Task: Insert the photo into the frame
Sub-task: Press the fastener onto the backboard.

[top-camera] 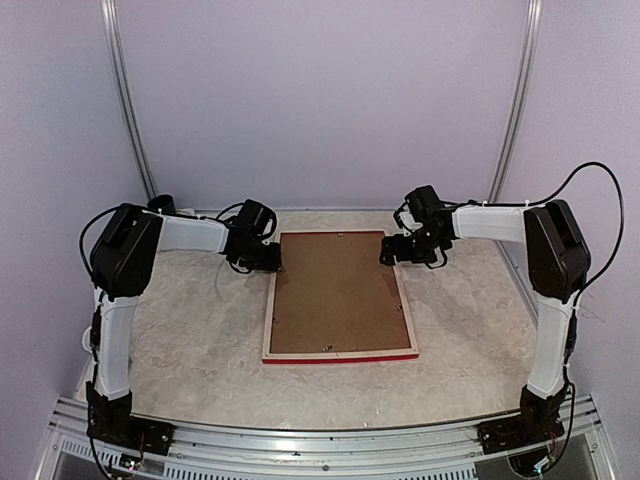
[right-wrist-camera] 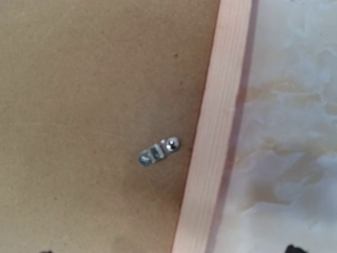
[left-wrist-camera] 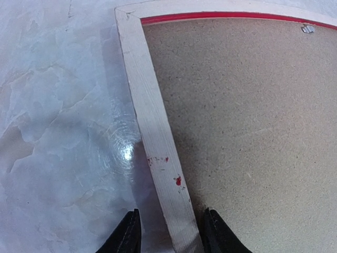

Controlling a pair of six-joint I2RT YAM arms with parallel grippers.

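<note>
The top camera is looking down on the frame (top-camera: 340,356) from above and behind; the wrist cameras are hovering close over its left and right rails, both showing its backing board (left-wrist-camera: 253,132).

White arms (top-camera: 112,345), black joints, black cables

Pale marbled table (top-camera: 200,345) with the frame (top-camera: 340,354) face-down near its middle.
</note>
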